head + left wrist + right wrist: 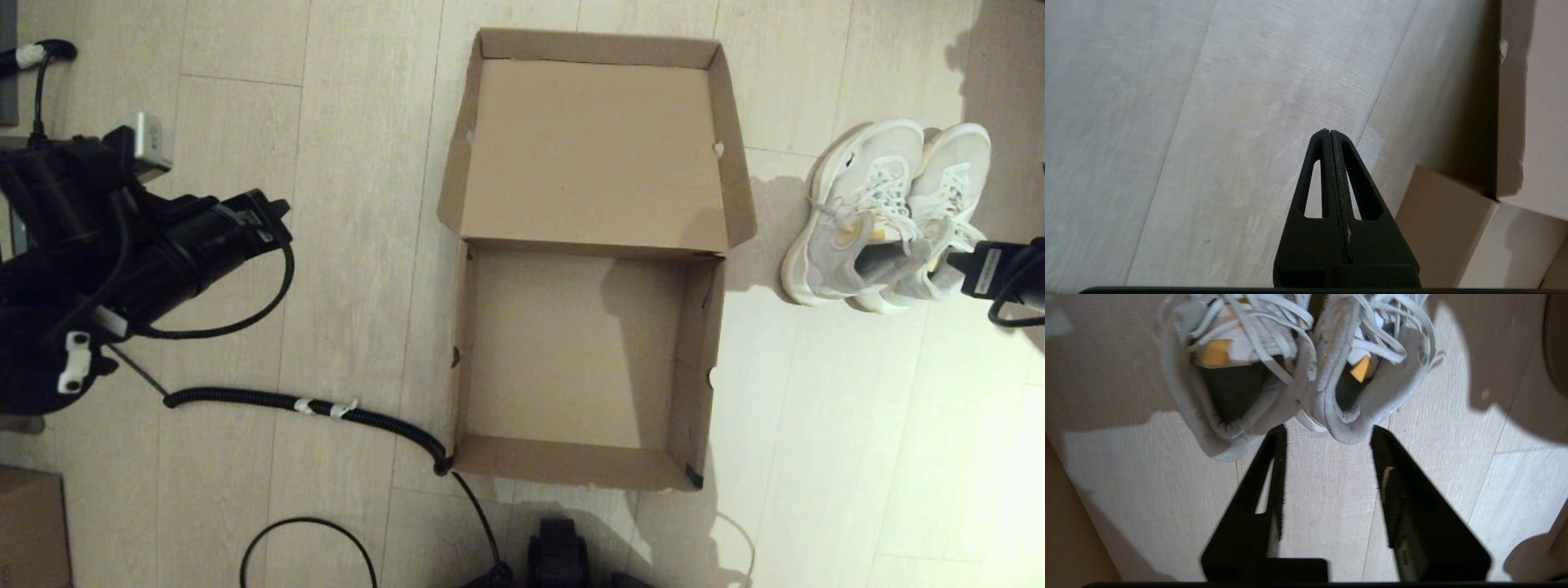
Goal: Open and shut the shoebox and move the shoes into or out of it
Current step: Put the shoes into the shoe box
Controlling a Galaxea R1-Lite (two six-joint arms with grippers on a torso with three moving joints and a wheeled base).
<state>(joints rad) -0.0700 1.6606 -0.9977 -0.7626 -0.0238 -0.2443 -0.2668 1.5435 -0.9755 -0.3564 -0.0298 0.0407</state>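
One shoebox (571,343), two shoes (886,216), one smaller carton (31,527) and two arms are in view.

The right gripper (1327,433) is parted to a moderate gap and holds nothing. In the right wrist view its fingertips (1278,435) sit just short of the two heel collars, and whether they touch cannot be told. In the head view this gripper enters from 3 o'clock and meets the heels of the pair.

The left gripper (1329,132) has its fingers pressed flat together with nothing between them. It hangs over bare floor (343,245) at 9 o'clock of the shoebox, near the box wall but apart from it.

The shoebox lies open at centre, its lid folded flat back toward 12 o'clock. The tray holds nothing. The shoes stand side by side on the floor at 3 o'clock of the lid, toes pointing to 12 o'clock, apart from the box. The carton's corner shows at 8 o'clock, well apart. One corrugated cable (326,407) runs to the box's near corner at 7 o'clock.
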